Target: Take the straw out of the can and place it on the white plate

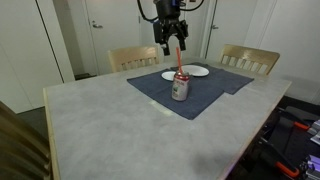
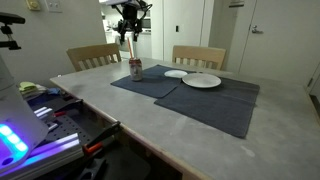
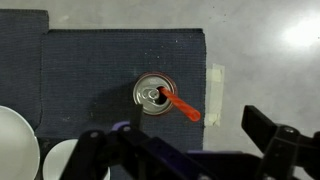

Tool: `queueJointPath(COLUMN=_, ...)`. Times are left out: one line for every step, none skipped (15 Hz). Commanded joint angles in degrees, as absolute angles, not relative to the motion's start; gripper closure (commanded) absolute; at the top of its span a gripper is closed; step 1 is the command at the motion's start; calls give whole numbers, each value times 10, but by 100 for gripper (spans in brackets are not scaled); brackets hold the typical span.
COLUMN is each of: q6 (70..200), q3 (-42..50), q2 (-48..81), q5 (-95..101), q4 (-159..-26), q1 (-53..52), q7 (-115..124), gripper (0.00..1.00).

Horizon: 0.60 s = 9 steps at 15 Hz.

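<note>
Standing on the dark blue cloth mat (image 1: 205,95) spread over the grey mottled desk (image 1: 90,125), the small silvery metal can with red markings (image 1: 180,88) is seen with the thin red drinking straw (image 3: 180,105) lodged in its mouth and leaning to one side. So light a can is judged easy to tip or drag if the straw is pulled at a slant, or if a finger is brought down on the rim. The straw itself could be crushed by a hard pinch, or slip from a loose one and be dropped short of the round white plates (image 1: 197,71) lying just behind the can. Above the can the black two-fingered tool (image 1: 174,45) is held pointing down at a slight tilt, its fingers spread wide and empty in the wrist view. The straw's top lies between them. The arm is seen descending at the far side, before the light wooden chairs (image 1: 250,58).
</note>
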<state>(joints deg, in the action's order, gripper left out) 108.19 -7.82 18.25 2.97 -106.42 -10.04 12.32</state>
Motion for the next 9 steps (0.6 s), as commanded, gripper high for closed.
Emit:
queueJointPath(q6=1089, q3=-71, q2=197, q5=27, q4=-1057, q1=-101, q7=112, gripper=0)
queueJointPath(q6=1088, q3=-70, q2=197, q5=28, q4=-1057, q1=-101, q7=112, gripper=23)
queueJointPath(q6=1084, q3=-69, q2=198, q5=28, q4=-1056, q1=-101, q7=113, gripper=26)
queueJointPath(q6=1080, q3=-69, q2=198, q5=27, q4=-1055, q1=-100, q7=114, gripper=34)
queueJointPath(q6=1073, q3=-67, q2=199, q5=27, q4=-1052, q1=-100, q7=115, gripper=40)
queueJointPath(q6=1068, q3=-67, q2=200, q5=26, q4=-1050, q1=-100, q7=115, gripper=48)
queueJointPath(q6=1067, q3=-66, q2=201, q5=27, q4=-1049, q1=-99, q7=113, gripper=54)
queueJointPath(q6=1066, q3=-65, q2=202, q5=27, q4=-1047, q1=-99, q7=112, gripper=62)
queueJointPath(q6=1063, q3=-64, q2=203, q5=27, q4=-1045, q1=-99, q7=111, gripper=68)
